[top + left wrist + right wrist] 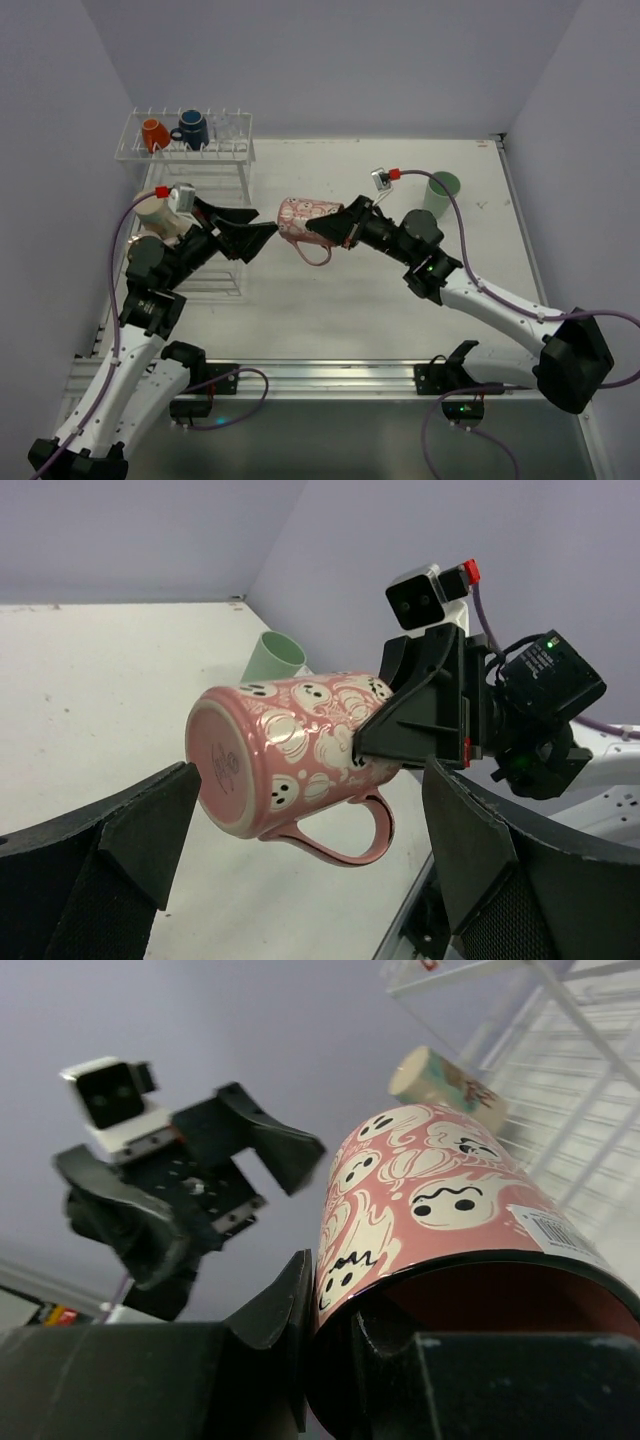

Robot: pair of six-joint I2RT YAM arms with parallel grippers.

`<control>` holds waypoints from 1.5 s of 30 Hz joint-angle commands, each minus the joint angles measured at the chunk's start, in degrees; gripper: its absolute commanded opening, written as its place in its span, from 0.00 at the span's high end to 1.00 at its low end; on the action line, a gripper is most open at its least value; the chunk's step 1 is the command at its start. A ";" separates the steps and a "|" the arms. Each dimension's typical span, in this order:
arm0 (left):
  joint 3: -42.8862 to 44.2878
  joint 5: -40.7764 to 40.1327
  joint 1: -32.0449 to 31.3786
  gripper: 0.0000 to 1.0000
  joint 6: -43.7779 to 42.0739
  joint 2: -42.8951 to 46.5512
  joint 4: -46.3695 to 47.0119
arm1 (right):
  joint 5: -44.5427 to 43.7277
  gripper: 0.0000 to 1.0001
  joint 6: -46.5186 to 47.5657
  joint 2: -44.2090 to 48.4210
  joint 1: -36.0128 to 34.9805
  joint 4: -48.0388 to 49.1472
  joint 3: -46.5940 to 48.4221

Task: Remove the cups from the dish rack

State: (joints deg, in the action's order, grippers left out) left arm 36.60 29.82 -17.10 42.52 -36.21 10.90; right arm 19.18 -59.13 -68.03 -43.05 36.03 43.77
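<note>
My right gripper (335, 228) is shut on the rim of the pink ghost-patterned mug (303, 215), one finger inside and one outside (290, 1310), and holds it on its side in the air, base toward the left arm. My left gripper (262, 237) is open and empty just short of the mug's base (225, 770). Its fingers (150, 825) stand apart on either side. The light green mug (441, 192) stands on the table at the right. The orange mug (154, 133) and dark blue mug (191, 128) sit on the dish rack's upper shelf (225, 150). A cream mug (155, 213) lies in the lower tray, partly hidden by my left arm.
The rack's lower tray (215, 280) runs along the table's left side beneath my left arm. The white table (330, 310) has a metal rail at its near edge. Grey walls close the left, back and right sides.
</note>
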 commanded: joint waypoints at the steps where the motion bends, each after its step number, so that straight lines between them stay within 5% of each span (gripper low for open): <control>1: 3.56 -0.73 0.14 0.00 -6.66 1.22 -3.16 | -3.89 1.00 8.22 3.96 0.50 -1.92 4.73; 4: 5.93 -2.22 0.14 0.00 -11.92 1.05 -8.77 | -3.44 1.00 19.89 1.86 1.30 -19.18 15.67; 5: 8.29 -5.01 0.14 0.00 -15.94 0.79 -15.57 | -4.49 1.00 23.76 -0.68 1.39 -31.95 19.21; 8: 10.59 -11.00 0.23 0.00 -21.85 0.52 -26.23 | -13.79 1.00 37.66 -5.69 1.65 -53.26 32.05; 13: 6.74 -11.21 0.14 0.00 -27.93 2.01 -29.53 | -26.73 1.00 50.67 -16.59 5.42 -70.36 44.97; 18: -0.02 -9.17 0.14 0.00 -29.17 4.03 -26.90 | -31.13 1.00 56.93 -25.21 10.34 -74.70 50.27; 31: 0.40 -11.01 0.23 0.00 -29.08 4.65 -27.07 | -32.10 1.00 65.81 -45.16 17.91 -74.62 60.11; 45: 1.46 -20.24 0.40 0.00 -29.08 5.44 -29.18 | -27.79 0.96 64.58 -47.11 21.86 -70.31 54.76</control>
State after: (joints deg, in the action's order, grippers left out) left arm 36.56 13.30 -17.10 14.24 -31.22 -17.78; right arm -8.82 2.50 -116.88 -21.89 -37.56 98.59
